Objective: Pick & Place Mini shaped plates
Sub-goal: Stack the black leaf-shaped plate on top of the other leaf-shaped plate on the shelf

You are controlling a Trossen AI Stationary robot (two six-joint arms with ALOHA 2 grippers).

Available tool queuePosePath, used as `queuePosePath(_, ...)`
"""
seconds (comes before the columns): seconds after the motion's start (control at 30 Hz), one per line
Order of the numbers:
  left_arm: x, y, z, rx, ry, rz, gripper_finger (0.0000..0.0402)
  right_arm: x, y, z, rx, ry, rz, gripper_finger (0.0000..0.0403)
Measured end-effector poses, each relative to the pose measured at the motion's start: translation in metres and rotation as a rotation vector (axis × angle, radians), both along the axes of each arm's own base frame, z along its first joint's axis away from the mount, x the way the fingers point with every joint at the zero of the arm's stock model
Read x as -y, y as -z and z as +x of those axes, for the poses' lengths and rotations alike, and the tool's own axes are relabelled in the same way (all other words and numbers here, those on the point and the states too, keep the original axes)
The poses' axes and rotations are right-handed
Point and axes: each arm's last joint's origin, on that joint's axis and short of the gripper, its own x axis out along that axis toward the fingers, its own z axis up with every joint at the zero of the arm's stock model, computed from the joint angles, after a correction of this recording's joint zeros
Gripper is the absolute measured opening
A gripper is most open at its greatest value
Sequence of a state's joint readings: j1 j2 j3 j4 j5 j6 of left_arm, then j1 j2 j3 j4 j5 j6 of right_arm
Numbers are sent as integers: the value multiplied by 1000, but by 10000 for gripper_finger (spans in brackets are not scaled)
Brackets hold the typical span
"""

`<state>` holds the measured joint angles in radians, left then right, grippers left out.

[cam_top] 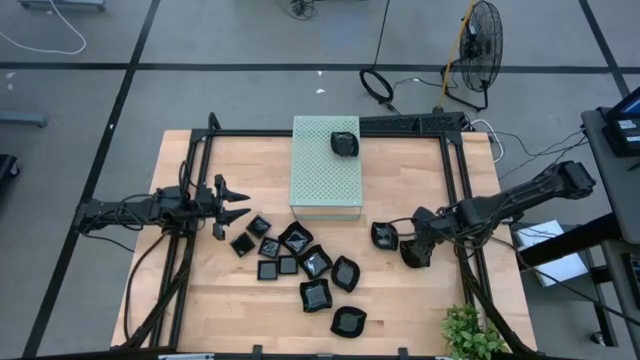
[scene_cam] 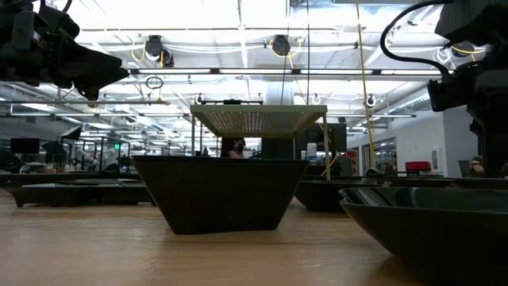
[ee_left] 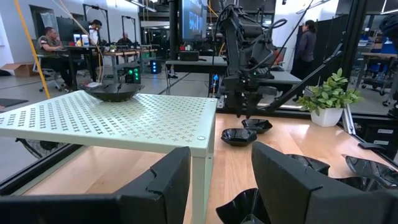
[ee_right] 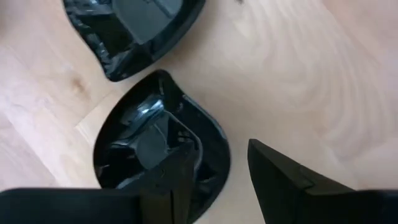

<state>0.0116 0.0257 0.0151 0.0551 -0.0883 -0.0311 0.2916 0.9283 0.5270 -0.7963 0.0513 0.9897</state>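
Right gripper (cam_top: pixel 414 250): near the table's right edge, lowered over a plate (ee_right: pixel 163 152), fingers parted, one finger (ee_right: pixel 171 180) inside the dish and the other outside its rim; nothing clamped. That plate is teardrop-shaped, its long axis ending in a point toward a second plate (ee_right: pixel 134 28) just beside it; the two show on the right of the table (cam_top: pixel 200 310) in the high view, second plate at (cam_top: pixel 384 235). Left gripper (cam_top: pixel 232 205): waits at the left edge, jaws apart, empty, aimed toward the box (cam_top: pixel 327 165). Box: pale green, perforated, at the middle of the far edge; one plate (cam_top: pixel 345 143) sits on its far right corner. Main cluster (cam_top: pixel 295 262): about ten plates, square and scalloped, mixed orientations, lying close together in front of the box, reaching toward the near edge. Open room: bare wood at the near left corner and between cluster and right gripper. Plant (cam_top: pixel 468 335): at the near right corner.
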Motion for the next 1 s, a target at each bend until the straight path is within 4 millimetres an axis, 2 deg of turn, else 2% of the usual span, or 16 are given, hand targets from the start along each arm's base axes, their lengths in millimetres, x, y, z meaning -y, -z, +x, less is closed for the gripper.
queuePosePath(0.33, 0, 0, 0, 0, 0, 0, 175, -3, 8, 9, -29, -35, -16, 138)
queuePosePath(1.0, 0, 0, 0, 0, 0, 0, 175, -5, 13, 10, -73, -47, 24, 138)
